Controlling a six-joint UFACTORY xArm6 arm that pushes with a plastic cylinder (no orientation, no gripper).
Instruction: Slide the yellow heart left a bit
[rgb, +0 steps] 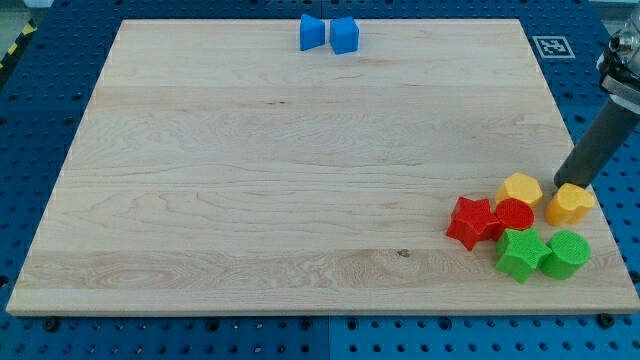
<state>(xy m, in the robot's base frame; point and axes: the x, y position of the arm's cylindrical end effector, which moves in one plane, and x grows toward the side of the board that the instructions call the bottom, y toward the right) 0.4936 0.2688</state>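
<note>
**Yellow heart waited at the board's right edge**

Yellow heart (570, 203) sat near the view's right edge of the wooden board (250, 180), low in the view, just right of the yellow hexagon (521, 188). My tip (562, 184) stood at the heart's upper edge, touching it or very nearly so, between the two yellow blocks and slightly above them. The rod carried no pincer at all, so there was nothing to spread or close; it could only push.

Below and to the left lay a tight cluster: a red star (471, 221) touching a red cylinder (514, 215), then a green star (522, 253) beside a green cylinder (566, 253). Two blue blocks (328, 34) sat close together at the view's top.

The heart looked like a small, light, rigid plastic piece that would probably slide easily on the smooth wood and might spin if struck off-centre. A leftward nudge would call for contact on its right flank, at mid-height of the outline. The hexagon and red cylinder stood close on its left, so a long push would likely carry them along.
</note>
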